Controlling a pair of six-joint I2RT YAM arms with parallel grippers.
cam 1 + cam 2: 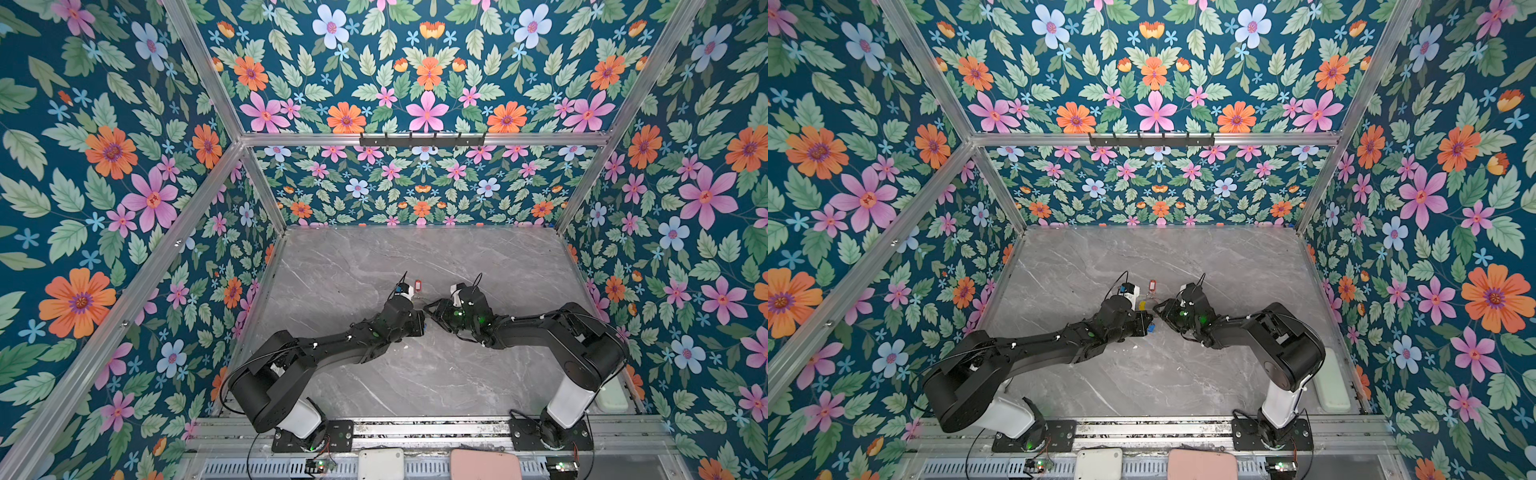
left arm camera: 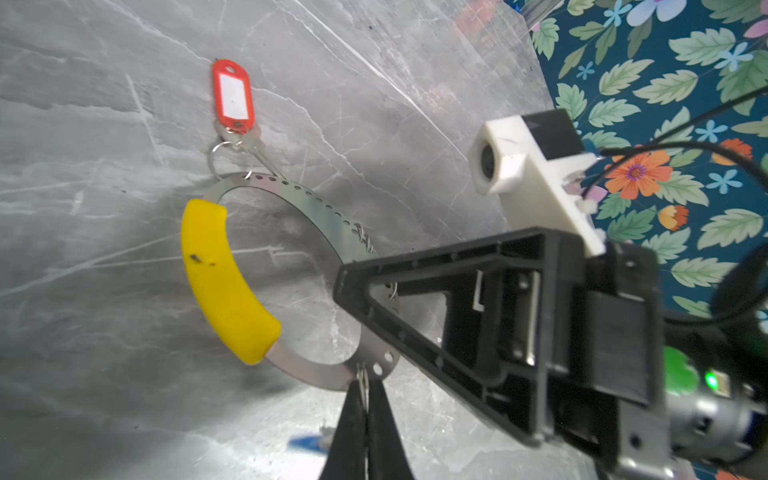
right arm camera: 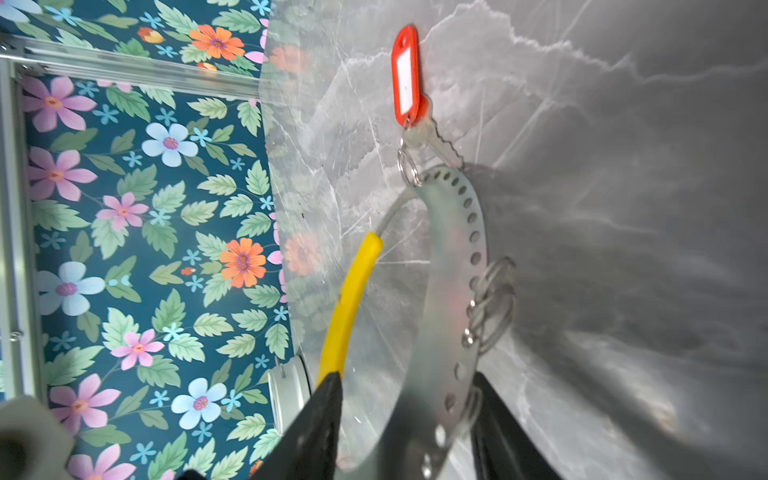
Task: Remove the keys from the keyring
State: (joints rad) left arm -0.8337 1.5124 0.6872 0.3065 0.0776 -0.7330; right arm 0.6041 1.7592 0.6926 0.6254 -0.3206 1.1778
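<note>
The keyring [image 2: 299,195], a flat perforated grey hoop with a yellow sleeve [image 2: 220,270], is held tilted just above the marble table [image 1: 353,257]. A silver key with a red tag [image 2: 232,93] hangs from its far rim by a small split ring; the tag [image 1: 1152,286] also shows in a top view. My left gripper [image 2: 365,384] is shut on a small wire ring at the hoop's near rim. A blurred blue tag [image 2: 307,441] lies below it. My right gripper [image 3: 405,378] is open, its jaws astride the perforated band [image 3: 461,232].
Empty split rings [image 3: 492,299] hang on the band. A white box [image 1: 381,463] and a pink pad [image 1: 486,463] sit at the front rail. A pale tray [image 1: 1331,386] lies by the right wall. Floral walls enclose the table.
</note>
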